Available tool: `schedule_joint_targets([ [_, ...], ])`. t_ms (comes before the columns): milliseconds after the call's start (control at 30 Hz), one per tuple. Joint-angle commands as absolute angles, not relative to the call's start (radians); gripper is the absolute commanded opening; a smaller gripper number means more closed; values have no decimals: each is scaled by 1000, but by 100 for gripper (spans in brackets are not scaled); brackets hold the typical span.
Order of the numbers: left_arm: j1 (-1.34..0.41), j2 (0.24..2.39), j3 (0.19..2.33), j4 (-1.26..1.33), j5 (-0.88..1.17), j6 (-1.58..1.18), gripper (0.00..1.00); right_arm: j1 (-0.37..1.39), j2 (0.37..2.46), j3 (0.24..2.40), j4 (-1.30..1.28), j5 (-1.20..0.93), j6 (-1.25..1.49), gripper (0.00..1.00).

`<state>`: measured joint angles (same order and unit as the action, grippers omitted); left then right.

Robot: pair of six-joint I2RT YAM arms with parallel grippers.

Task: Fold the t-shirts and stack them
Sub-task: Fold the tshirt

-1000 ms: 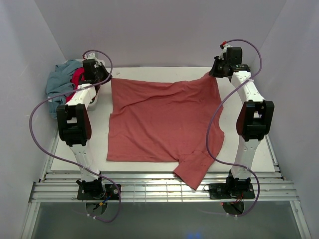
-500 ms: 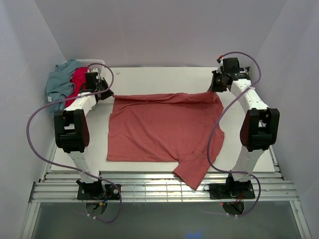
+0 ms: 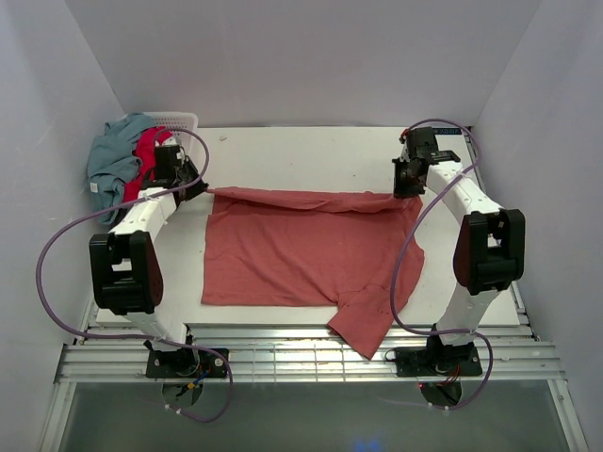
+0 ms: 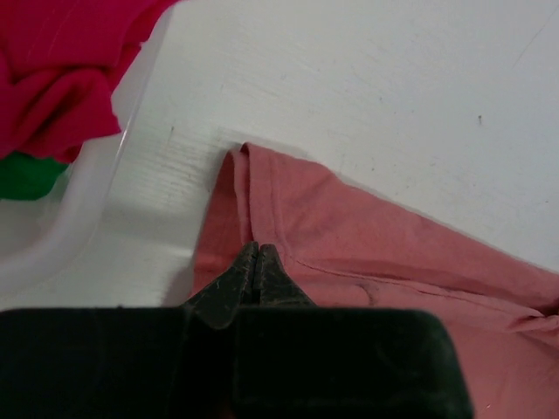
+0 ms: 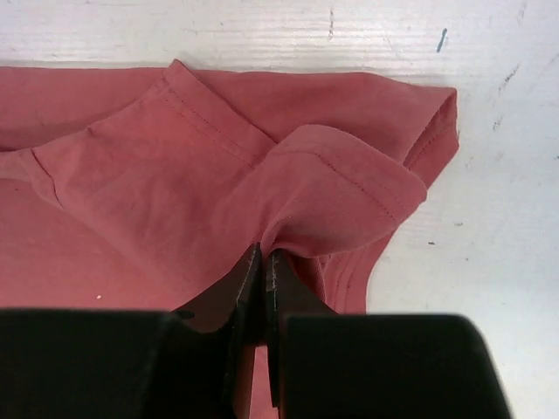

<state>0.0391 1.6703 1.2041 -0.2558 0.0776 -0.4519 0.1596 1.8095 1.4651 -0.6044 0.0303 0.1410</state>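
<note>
The dusty salmon-red t-shirt point(image 3: 306, 254) lies spread on the white table, its far edge folded over toward the near side. My left gripper point(image 3: 200, 185) is shut on its far left corner point(image 4: 262, 209). My right gripper point(image 3: 402, 188) is shut on its far right corner point(image 5: 341, 188). One sleeve point(image 3: 367, 315) hangs over the table's near edge. The bright crimson t-shirt point(image 3: 148, 151) and the grey-blue t-shirt point(image 3: 113, 160) lie heaped in the white basket point(image 3: 177, 120) at the far left. The crimson shirt also shows in the left wrist view point(image 4: 65, 61).
The white basket's rim point(image 4: 61, 236) is just left of my left gripper. The white walls close in the table on three sides. Metal rails point(image 3: 301, 358) run along the near edge. Purple cables loop beside both arms.
Both grippers have moved toward the near side with the shirt's far edge, folding it over. The fold line has come nearer and the visible shirt is shorter.
</note>
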Motion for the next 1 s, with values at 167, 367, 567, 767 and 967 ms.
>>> schedule_joint_targets([
  [167,41,1655,1164,-385,35,-463,0,179,1784,1460,-698,139,130,8],
  [367,40,1729,1190,-491,18,-472,0,199,1850,1471,-799,198,137,14],
  [567,32,1704,1200,-557,-51,-471,48,219,1845,1502,-877,229,136,55],
  [767,17,1628,1203,-513,-75,-509,38,227,1816,1555,-806,180,133,63],
  [967,-47,1730,1276,-370,91,-555,0,227,1942,1640,-691,25,135,53],
])
